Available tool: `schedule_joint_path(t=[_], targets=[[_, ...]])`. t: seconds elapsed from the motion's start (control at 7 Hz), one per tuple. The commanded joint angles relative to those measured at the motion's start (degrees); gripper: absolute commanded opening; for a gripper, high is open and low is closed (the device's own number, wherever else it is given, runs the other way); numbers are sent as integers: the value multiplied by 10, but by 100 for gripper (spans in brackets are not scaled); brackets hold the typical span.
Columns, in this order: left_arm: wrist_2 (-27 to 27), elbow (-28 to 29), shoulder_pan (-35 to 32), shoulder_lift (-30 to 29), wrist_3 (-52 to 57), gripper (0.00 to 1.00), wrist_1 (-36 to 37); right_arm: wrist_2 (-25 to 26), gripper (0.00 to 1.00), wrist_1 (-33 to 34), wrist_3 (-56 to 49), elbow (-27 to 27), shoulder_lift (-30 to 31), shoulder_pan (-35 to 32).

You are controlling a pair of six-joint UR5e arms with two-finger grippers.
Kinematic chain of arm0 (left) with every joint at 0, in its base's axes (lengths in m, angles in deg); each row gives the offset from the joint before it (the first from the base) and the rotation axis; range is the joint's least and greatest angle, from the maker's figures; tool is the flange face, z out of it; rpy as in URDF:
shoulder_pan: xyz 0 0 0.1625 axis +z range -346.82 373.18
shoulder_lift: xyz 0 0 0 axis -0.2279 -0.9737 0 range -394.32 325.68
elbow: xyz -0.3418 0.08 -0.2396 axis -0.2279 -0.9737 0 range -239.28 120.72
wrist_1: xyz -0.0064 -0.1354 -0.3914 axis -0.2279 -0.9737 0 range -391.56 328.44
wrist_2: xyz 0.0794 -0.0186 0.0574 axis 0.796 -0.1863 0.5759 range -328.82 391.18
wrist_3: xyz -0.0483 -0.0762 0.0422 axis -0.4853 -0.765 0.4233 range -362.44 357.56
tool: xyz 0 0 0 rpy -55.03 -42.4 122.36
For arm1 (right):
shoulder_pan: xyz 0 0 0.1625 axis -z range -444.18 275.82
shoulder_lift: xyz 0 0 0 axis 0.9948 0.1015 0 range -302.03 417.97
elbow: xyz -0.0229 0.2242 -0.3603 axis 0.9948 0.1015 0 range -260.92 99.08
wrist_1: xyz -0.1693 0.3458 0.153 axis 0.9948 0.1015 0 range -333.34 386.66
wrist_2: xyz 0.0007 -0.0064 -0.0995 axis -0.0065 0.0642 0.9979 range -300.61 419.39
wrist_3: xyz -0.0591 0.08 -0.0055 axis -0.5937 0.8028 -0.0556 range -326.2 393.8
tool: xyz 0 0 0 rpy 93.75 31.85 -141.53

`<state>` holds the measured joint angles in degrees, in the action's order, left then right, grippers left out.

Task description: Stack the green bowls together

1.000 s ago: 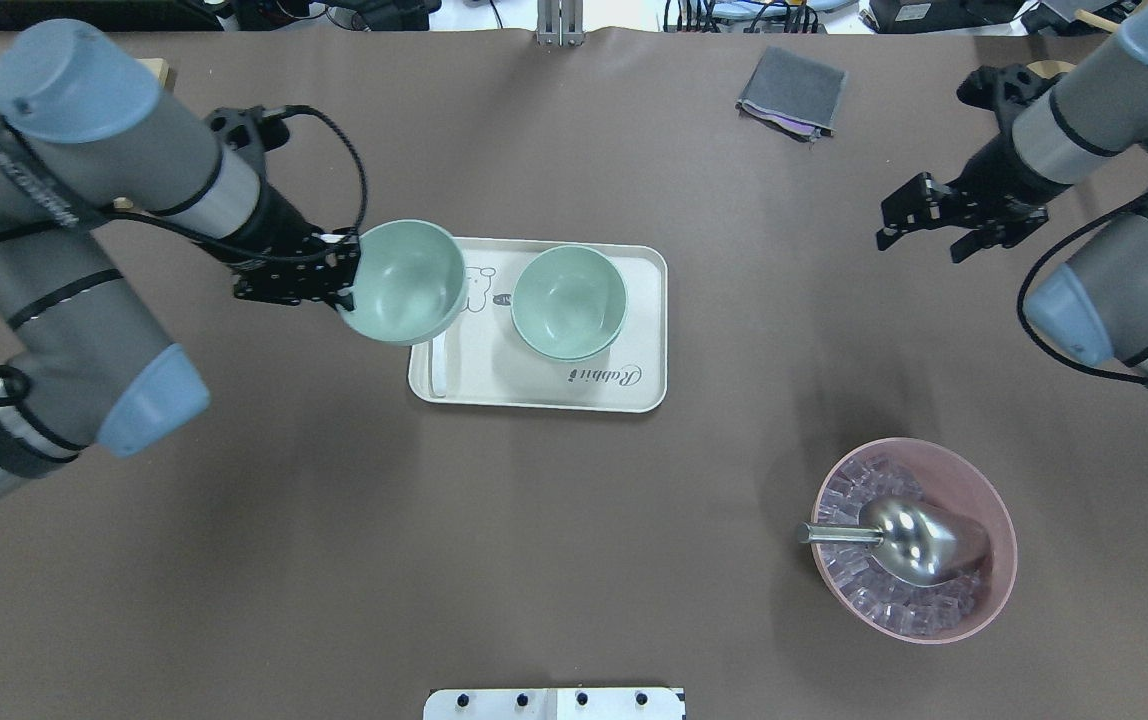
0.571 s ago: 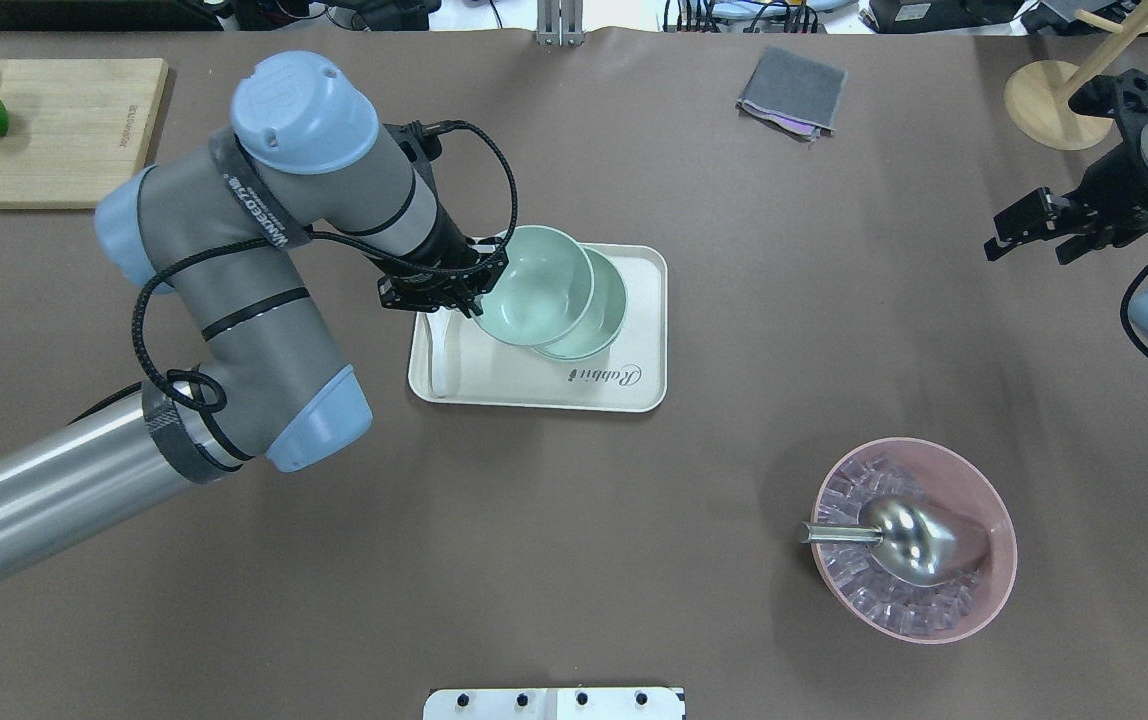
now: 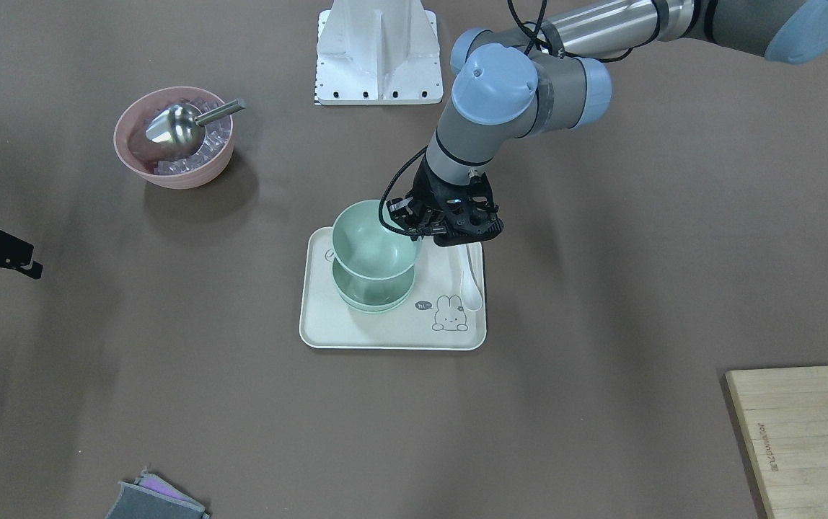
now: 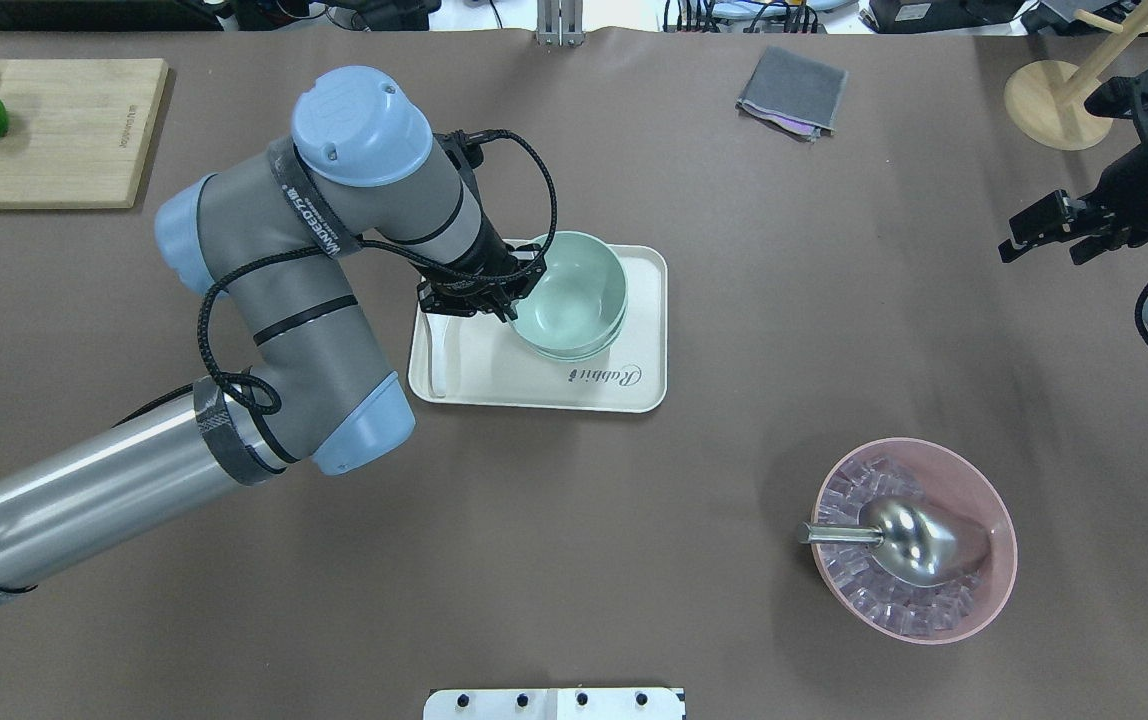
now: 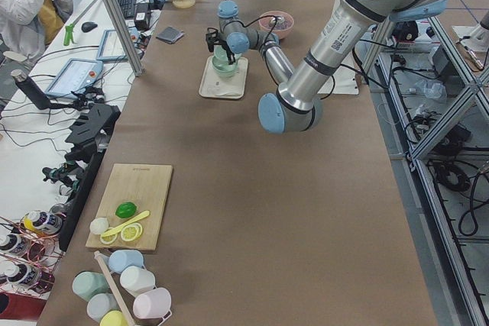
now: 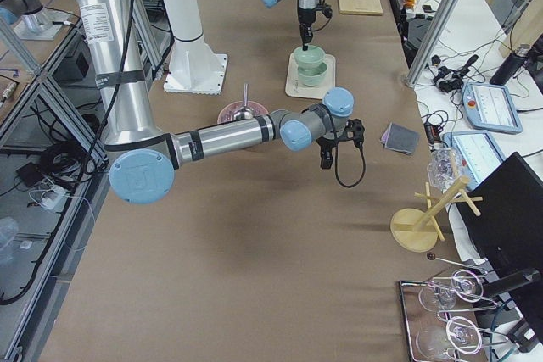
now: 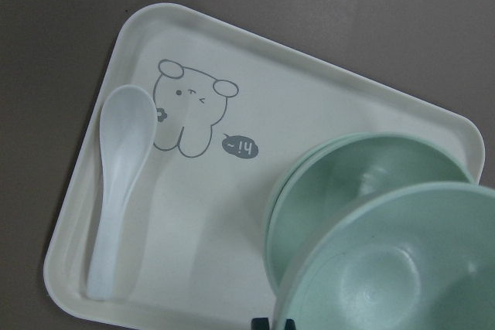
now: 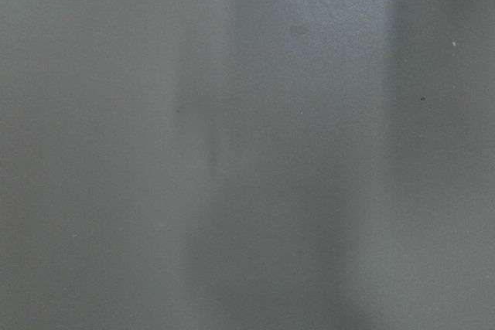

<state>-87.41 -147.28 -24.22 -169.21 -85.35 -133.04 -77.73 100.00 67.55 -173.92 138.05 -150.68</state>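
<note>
My left gripper [image 4: 519,290] is shut on the near rim of a pale green bowl [image 4: 576,288] and holds it tilted just over the green bowls [image 4: 574,354] that stand on the cream tray [image 4: 634,390]. In the front view the held bowl [image 3: 373,245] hangs just above the lower ones [image 3: 374,297]. The left wrist view shows the held bowl [image 7: 402,276] over the lower bowl [image 7: 325,191], whose rim looks double, as if two are nested. My right gripper [image 4: 1046,240] is open and empty, far off at the table's right.
A white spoon [image 4: 439,355] lies on the tray's left side. A pink bowl [image 4: 994,590] with ice cubes and a metal scoop [image 4: 909,540] stands front right. A grey cloth [image 4: 792,90], a wooden stand [image 4: 1044,105] and a cutting board [image 4: 54,130] with fruit are at the back.
My left gripper has carried the green bowl rightward from the tray's left edge to over the bowls on the tray. My right arm has drawn back to the right.
</note>
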Motion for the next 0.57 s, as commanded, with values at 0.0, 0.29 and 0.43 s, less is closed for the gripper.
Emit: schedule_joint_path(t=[0.0,0.29,0.43], targets=[[0,24,0,-12,1,0,-21,0,100,-1,0,2,0,1],[23,27,0,-12,0,0,-23,1,100,0,-1,6,-5,1],[35,32,0,-11,1,87,-34,1,100,0,0,6,-5,1]])
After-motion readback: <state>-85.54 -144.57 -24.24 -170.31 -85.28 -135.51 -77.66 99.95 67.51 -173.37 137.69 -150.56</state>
